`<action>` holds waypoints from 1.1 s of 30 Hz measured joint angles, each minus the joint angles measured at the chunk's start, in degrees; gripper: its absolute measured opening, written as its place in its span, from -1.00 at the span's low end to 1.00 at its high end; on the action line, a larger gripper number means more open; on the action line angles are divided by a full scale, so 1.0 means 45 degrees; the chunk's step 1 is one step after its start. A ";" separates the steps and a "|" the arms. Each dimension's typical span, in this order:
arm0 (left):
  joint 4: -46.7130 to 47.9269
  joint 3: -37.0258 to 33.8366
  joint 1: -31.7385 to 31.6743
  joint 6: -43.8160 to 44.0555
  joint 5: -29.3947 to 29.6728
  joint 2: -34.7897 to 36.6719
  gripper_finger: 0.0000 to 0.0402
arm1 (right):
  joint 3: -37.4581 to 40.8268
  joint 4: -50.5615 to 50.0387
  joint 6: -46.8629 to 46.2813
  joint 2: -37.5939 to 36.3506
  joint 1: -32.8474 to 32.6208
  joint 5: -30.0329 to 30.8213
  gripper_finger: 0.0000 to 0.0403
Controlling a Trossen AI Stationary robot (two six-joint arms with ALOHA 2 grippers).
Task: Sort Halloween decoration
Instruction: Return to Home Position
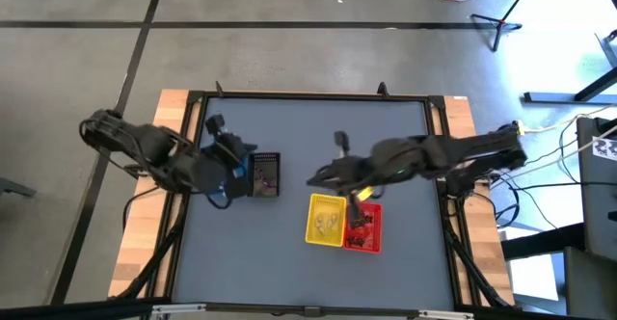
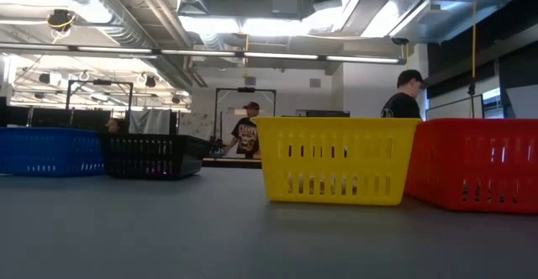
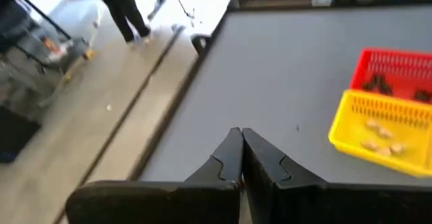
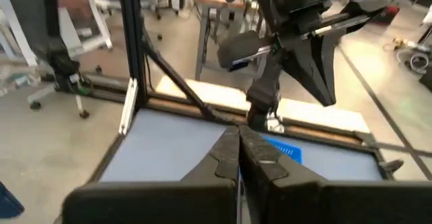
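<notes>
My left hand (image 3: pixel 241 140) and my right hand (image 4: pixel 237 135) both have fingers pressed together on nothing, up above the grey counter (image 1: pixel 289 253). The tan trinkets (image 3: pixel 381 131) lie in the yellow basket (image 3: pixel 378 102), the dark trinkets (image 3: pixel 378 84) in the red basket (image 3: pixel 398 57) just beside it (the blue basket (image 2: pixel 50 151) and black basket (image 2: pixel 151 157) stand together, well apart from those two).

Baskets: four, namely a blue basket (image 2: pixel 50 151), a black basket (image 2: pixel 151 155), a yellow basket (image 2: pixel 336 160) and a red basket (image 2: pixel 479 163).
Arms: two, the left arm (image 1: pixel 145 146) and the right arm (image 1: pixel 453 151).
Grippers: two, the left gripper (image 3: pixel 240 131) and the right gripper (image 4: pixel 237 129) (one on each arm).
Pale trinkets (image 3: pixel 381 136) in the yellow basket: at least three (too blurry to count all).
Dark trinkets (image 3: pixel 378 84) in the red basket: at least two.
People (image 2: pixel 245 129) behind the table: at least two.
</notes>
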State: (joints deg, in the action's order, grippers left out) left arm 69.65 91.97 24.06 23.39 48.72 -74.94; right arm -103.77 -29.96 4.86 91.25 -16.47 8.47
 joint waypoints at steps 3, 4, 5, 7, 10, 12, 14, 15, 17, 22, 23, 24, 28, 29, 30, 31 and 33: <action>0.0010 0.0991 -0.0233 -0.0989 0.0093 0.0008 -1.00 | -0.0004 -0.0372 -0.0010 -0.0758 0.0000 -0.0007 -0.98; 0.0008 0.1261 -0.0294 -0.1258 0.0094 0.0021 -1.00 | -0.0004 -0.0514 -0.0010 -0.0975 0.0000 -0.0010 -0.99; 0.0020 0.1501 -0.0345 -0.1542 0.0094 0.0056 -1.00 | -0.0004 -0.0602 -0.0011 -0.1197 0.0000 -0.0010 -0.99; 0.0023 0.1901 -0.0360 -0.2010 0.0090 0.0203 -1.00 | -0.0004 -0.1044 -0.0010 -0.1747 0.0000 -0.0010 -0.98; 0.0015 0.2150 -0.0357 -0.2236 0.0055 0.0702 -1.00 | -0.0004 -0.1438 -0.0015 -0.2521 0.0000 -0.0010 -0.99; 0.0040 0.2134 -0.0320 -0.2180 0.0007 0.1192 -1.00 | -0.0004 -0.1808 -0.0015 -0.2999 0.0000 -0.0015 -0.99; 0.0049 0.1971 -0.0154 -0.1905 0.0002 0.1733 -1.00 | -0.0004 -0.2350 -0.0009 -0.3469 0.0000 -0.0015 -0.99; 0.0046 0.1859 -0.0043 -0.1775 0.0002 0.2014 -1.00 | -0.0004 -0.2675 0.0028 -0.3707 0.0000 -0.0017 -0.99; 0.0043 0.1500 0.0212 -0.1513 0.0021 0.2581 -1.00 | -0.0004 -0.3247 0.0029 -0.4188 0.0000 -0.0015 -0.99; -0.0005 -0.0086 0.0854 -0.0526 0.0925 0.3873 -1.00 | 0.0656 -0.4164 0.0073 -0.5210 0.0000 0.0005 -1.00; -0.0036 -0.0509 0.0963 -0.0308 0.1048 0.4125 -1.00 | 0.0995 -0.4106 0.0078 -0.5413 0.0000 0.0000 -1.00; -0.0156 -0.0989 0.1055 -0.0166 0.1109 0.4388 -1.00 | 0.1416 -0.4046 0.0083 -0.5644 0.0000 0.0005 -1.00; -0.1591 -0.3205 0.1281 -0.0059 0.1239 0.5345 -1.00 | 0.3676 -0.3133 0.0079 -0.6654 0.0000 0.0005 -1.00; -0.2044 -0.3774 0.1299 -0.0215 0.1162 0.5584 -1.00 | 0.4355 -0.2758 0.0078 -0.6916 0.0000 0.0005 -1.00; -0.2566 -0.4353 0.1299 -0.0338 0.1047 0.5802 -1.00 | 0.5055 -0.2215 0.0083 -0.7196 0.0000 0.0005 -1.00; -0.3074 -0.4930 0.1299 -0.0496 0.0924 0.6002 -1.00 | 0.5762 -0.1683 0.0082 -0.7495 0.0000 0.0005 -1.00; -0.4243 -0.6072 0.1299 -0.0832 0.0812 0.6415 -1.00 | 0.7171 -0.0876 0.0083 -0.7978 0.0000 0.0005 -1.00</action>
State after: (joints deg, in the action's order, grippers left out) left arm 50.55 64.65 29.91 19.64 52.37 -46.07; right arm -71.50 -33.90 5.23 55.36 -16.47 8.49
